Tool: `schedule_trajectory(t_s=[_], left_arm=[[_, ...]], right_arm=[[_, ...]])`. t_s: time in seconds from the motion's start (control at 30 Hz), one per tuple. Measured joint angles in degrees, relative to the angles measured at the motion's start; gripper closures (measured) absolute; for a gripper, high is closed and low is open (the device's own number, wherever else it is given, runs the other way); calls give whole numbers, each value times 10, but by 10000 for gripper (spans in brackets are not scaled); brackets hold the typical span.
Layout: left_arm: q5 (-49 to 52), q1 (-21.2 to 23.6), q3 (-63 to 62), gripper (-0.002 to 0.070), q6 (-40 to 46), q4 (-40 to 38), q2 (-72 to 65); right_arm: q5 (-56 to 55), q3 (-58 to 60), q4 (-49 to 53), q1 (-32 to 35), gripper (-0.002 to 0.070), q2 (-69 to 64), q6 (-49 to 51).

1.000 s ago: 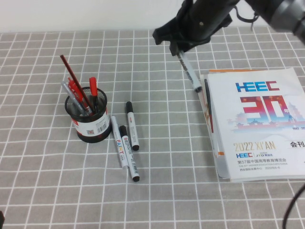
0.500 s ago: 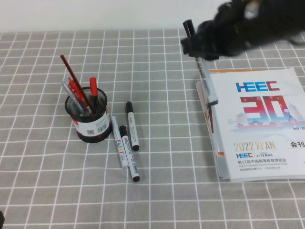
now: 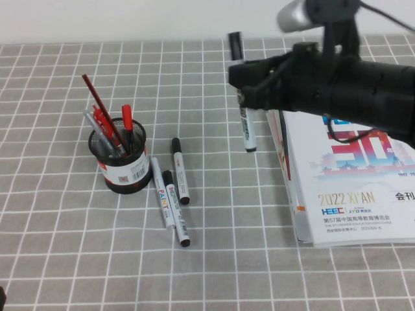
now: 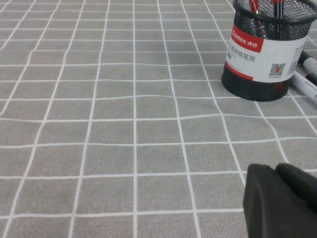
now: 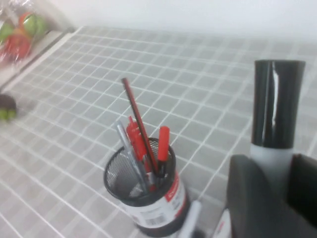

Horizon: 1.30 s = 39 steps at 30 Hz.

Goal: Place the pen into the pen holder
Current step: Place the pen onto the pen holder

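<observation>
The pen [image 3: 244, 120], white barrel with a black cap on top, hangs nearly upright above the table, its black tail tip pointing down. My right gripper [image 3: 245, 91] is shut on its barrel, right of the pen holder and well above the cloth. In the right wrist view the cap [image 5: 276, 109] stands up above the gripper's fingers [image 5: 247, 198]. The pen holder [image 3: 123, 165], a black mesh cup with a white and red label, stands at the left and shows in both wrist views [image 4: 265, 54] [image 5: 148, 198]. My left gripper [image 4: 282, 203] is shut and empty, low over the cloth near the holder.
Several red pens [image 3: 107, 123] stand in the holder. A "PAINT" marker [image 3: 160, 191] and two other markers [image 3: 179, 172] lie just right of it. A stack of booklets [image 3: 350, 175] lies at the right under my right arm. The table has a grey checked cloth.
My right arm has risen a little and turned with the pen. The pen has turned from slanted to nearly upright. The left arm has not moved.
</observation>
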State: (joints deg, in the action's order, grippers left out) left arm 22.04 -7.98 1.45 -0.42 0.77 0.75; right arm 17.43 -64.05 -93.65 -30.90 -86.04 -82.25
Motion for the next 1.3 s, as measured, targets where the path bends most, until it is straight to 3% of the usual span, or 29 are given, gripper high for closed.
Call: schedule_trajectory(t_s=[0.2, 0.37, 0.7, 1.3], left_arm=[[0, 0, 0, 678, 0, 0, 0], [0, 0, 0, 678, 0, 0, 0], [0, 0, 0, 678, 0, 0, 0], [0, 0, 0, 678, 0, 0, 0]], right_arm=[[133, -37, -38, 0, 578, -32, -201], [288, -84, -38, 0, 578, -79, -283], [390, -248, -32, 0, 578, -251, -250], [353, -538, -29, -27, 578, -464, -183]])
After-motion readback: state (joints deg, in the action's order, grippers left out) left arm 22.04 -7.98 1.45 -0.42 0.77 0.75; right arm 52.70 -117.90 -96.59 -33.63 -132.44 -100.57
